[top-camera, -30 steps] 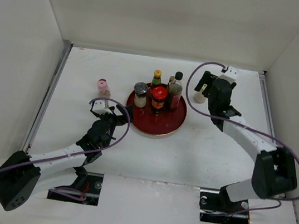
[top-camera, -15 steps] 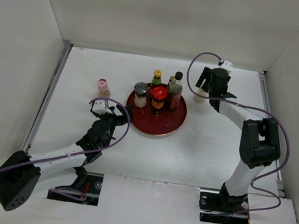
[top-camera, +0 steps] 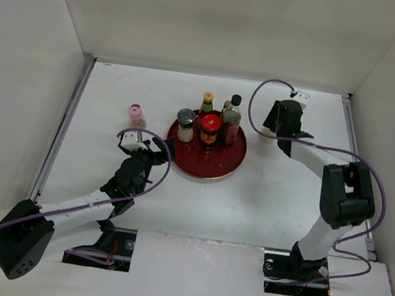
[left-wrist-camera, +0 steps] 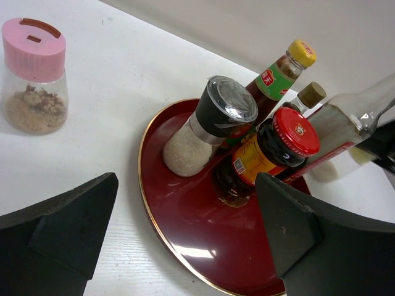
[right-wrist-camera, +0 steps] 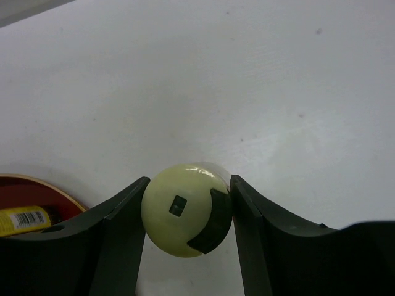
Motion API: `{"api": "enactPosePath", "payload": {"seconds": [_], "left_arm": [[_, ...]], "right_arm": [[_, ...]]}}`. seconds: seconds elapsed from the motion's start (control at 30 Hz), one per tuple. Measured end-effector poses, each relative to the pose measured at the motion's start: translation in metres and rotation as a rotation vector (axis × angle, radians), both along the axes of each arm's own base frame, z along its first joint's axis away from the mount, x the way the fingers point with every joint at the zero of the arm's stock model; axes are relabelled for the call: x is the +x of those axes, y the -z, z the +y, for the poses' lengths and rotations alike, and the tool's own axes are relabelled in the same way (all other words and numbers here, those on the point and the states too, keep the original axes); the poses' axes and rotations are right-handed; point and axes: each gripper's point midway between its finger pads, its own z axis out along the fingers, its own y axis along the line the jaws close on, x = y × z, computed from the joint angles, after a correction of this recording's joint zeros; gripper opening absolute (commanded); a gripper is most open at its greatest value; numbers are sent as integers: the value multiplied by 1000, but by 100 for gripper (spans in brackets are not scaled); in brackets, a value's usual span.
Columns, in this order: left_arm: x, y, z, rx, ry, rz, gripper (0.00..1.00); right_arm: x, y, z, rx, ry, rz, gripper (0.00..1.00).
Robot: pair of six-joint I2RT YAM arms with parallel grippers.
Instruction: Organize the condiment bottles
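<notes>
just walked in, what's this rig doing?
Right end effector is shut on the cream-capped bottle, beside the red tray. Left end effector is open, facing the tray, holding nothing. The red-lidded jar and several other bottles stand on the tray; the pink-capped jar sits on the table off it.

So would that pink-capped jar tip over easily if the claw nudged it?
Probably not: the pink-capped jar looks squat and wide-based, standing upright on the table. It's only partly filled, so likely light and would slide. Its smooth clear wall may be slippery.
</notes>
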Motion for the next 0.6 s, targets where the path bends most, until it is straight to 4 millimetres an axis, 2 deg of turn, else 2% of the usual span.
{"api": "enactPosePath", "payload": {"seconds": [0.1, 0.17, 0.27, 0.33, 0.47, 0.6], "left_arm": [[0, 0, 1, 0, -2, 0, 95], [0, -1, 1, -1, -4, -2, 95], [0, -1, 1, -2, -4, -1, 95], [0, -1, 1, -2, -4, -2, 95], [1, -1, 2, -3, -7, -3, 95], [1, -5, 5, -13, -16, -13, 95]], "right_arm": [[-42, -16, -6, 16, 29, -30, 45], [-66, -33, 3, 47, 21, -77, 44], [-95, -53, 37, 100, -53, -142, 44], [-110, -57, 67, 126, -125, -155, 44], [-138, -50, 120, 137, -267, -132, 44], [-149, -37, 151, 124, -347, -112, 44]]}}
